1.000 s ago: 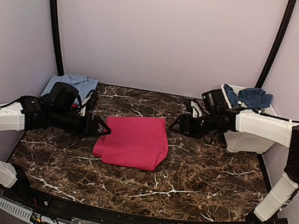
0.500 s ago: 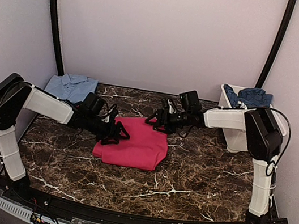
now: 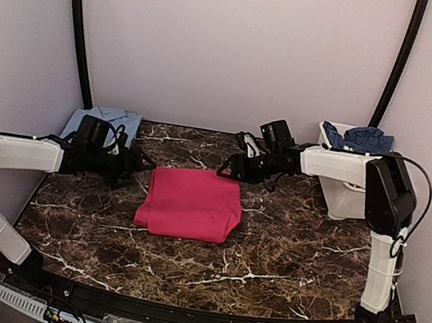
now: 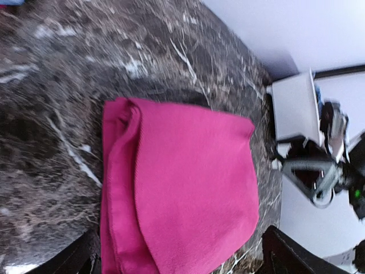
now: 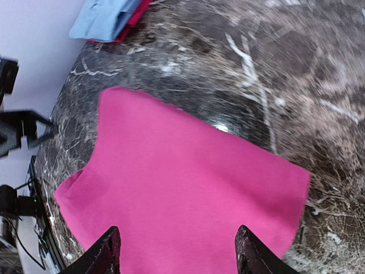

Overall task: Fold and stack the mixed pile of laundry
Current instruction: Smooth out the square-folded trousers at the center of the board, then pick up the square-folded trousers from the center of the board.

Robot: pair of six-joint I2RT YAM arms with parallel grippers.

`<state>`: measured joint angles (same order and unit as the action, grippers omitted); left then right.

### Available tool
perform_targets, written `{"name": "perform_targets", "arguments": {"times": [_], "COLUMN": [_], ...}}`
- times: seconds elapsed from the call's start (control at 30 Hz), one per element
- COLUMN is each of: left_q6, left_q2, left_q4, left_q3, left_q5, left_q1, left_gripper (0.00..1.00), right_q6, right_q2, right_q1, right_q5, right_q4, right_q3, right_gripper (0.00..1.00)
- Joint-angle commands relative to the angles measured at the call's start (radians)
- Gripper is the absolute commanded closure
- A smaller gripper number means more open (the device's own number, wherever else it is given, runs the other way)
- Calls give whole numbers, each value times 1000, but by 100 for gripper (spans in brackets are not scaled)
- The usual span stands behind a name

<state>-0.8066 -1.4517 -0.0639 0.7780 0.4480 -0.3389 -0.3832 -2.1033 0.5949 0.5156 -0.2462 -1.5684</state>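
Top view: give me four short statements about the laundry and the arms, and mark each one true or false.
1. The pink garment lies folded on the marble table. True.
2. Dark blue clothes sit in the white tub. True.
3. The light blue shirt lies on top of the pink garment. False: it lies apart from it, at the table's back left corner.
4. The left arm's jaws clamp the pink garment. False: they stand open, gripping nothing.

light blue shirt [image 3: 119, 118] seems partly hidden behind the left arm [image 3: 22, 154].
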Motion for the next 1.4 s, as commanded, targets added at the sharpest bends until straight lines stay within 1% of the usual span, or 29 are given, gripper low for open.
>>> {"name": "perform_targets", "arguments": {"times": [0.0,0.07,0.17,0.27,0.4,0.47,0.57,0.63,0.73,0.8,0.83,0.9,0.93,1.03,1.1,1.13,1.27,1.37], "left_q6": [-40,-39,-27,-29,-39,-42,-48,-46,-42,-48,-53,-71,-81,-87,-93,-105,-157,-211], "left_q2": [151,171,181,206,203,200,189,181,168,154,139,114,106,77,67,63,-1,-44], "left_q4": [130,180,225,216,208,196,181,182,177,160,137,90,79,32,10,-4,-87,-167], "left_q3": [-66,-64,-53,-80,-103,-119,-138,-142,-149,-160,-171,-191,-198,-211,-215,-217,-206,-200], "left_q5": [-73,-56,-40,-50,-41,-36,-24,-18,-16,-8,10,37,45,65,70,80,120,135], "left_q1": [112,146,150,151,152,152,152,152,152,152,152,151,152,145,134,130,105,94], "left_gripper": [1,1,1,1,1,1,1,1,1,1,1,1,1,1,1,1,1,1], "right_q6": [205,254,311,352,377,412,437,445,465,478,488,513,521,522,535,542,581,591], "right_q2": [159,163,132,70,-38,-96,-181,-234,-287,-314,-324,-341,-347,-327,-286,-265,-195,-190], "right_q1": [176,247,350,437,532,566,592,595,597,601,604,616,621,623,622,622,617,607], "right_q5": [-200,-261,-350,-431,-524,-584,-659,-693,-741,-757,-769,-804,-822,-858,-865,-867,-871,-856], "right_q4": [-79,-96,-128,-158,-191,-209,-240,-268,-280,-286,-287,-287,-286,-274,-222,-206,-136,-138], "right_q3": [-9,-14,-55,-109,-190,-242,-319,-367,-399,-405,-402,-391,-386,-358,-330,-323,-319,-356], "right_gripper": [36,37,41,47,51,49,39,36,33,33,35,47,58,83,96,100,100,100]}}
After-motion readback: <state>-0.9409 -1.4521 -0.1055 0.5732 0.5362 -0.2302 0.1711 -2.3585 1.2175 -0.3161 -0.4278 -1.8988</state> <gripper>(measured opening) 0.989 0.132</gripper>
